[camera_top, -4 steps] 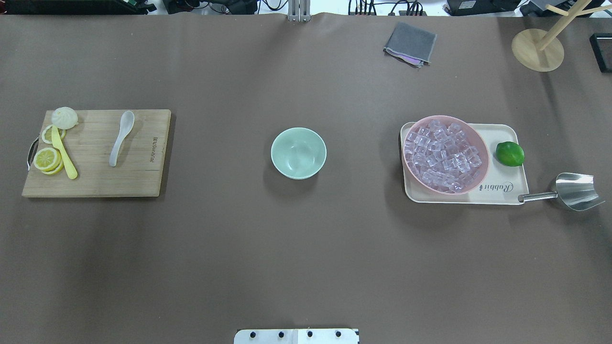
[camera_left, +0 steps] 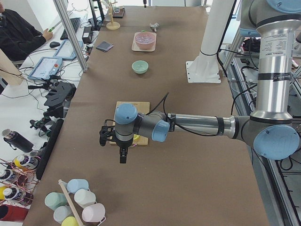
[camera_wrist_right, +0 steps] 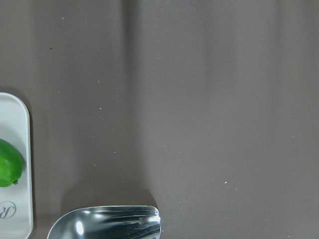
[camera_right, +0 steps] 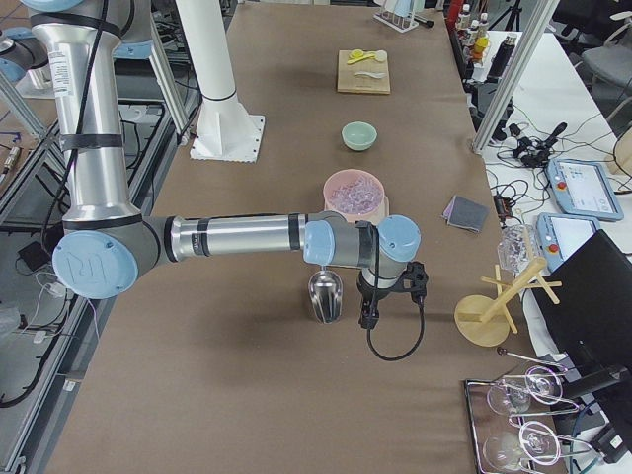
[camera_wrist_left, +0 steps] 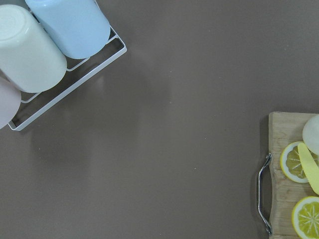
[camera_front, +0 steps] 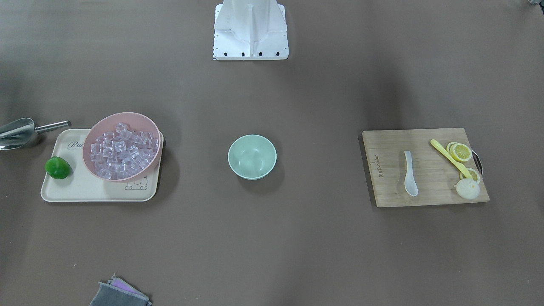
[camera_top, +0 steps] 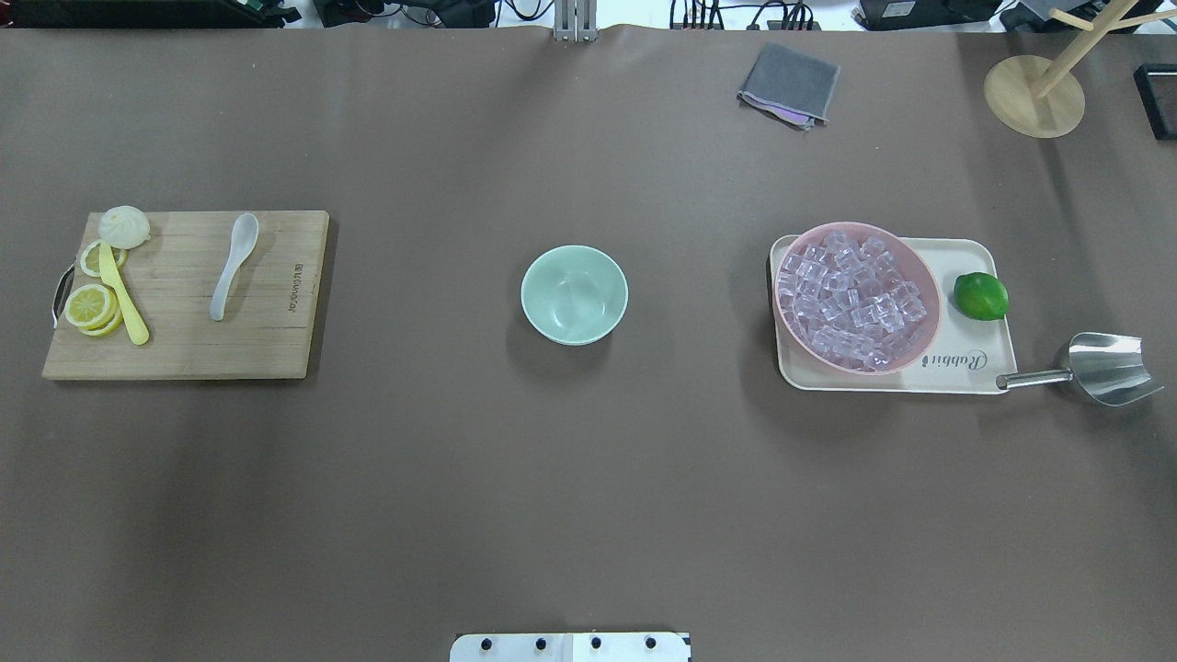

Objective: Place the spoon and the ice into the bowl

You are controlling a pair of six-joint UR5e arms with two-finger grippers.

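Note:
The white spoon [camera_top: 232, 264] lies on a wooden cutting board [camera_top: 267, 340] at the table's left; it also shows in the front view [camera_front: 410, 174]. The mint-green bowl [camera_top: 575, 294] stands empty at the table's middle. The clear ice cubes [camera_top: 851, 296] fill a pink bowl [camera_top: 927, 276] on a cream tray at the right. My left gripper [camera_left: 122, 157] hangs above the table past the board's outer end, and my right gripper [camera_right: 367, 318] hangs beside the metal scoop. Both show only in the side views, so I cannot tell whether they are open or shut.
A yellow knife [camera_top: 124, 299], lemon slices and a white bun lie on the board's left end. A lime [camera_top: 980, 296] sits on the tray [camera_top: 975, 368], a metal scoop [camera_top: 1103, 368] beside it. A grey cloth [camera_top: 789, 85] and a wooden stand [camera_top: 1034, 97] lie at the far side.

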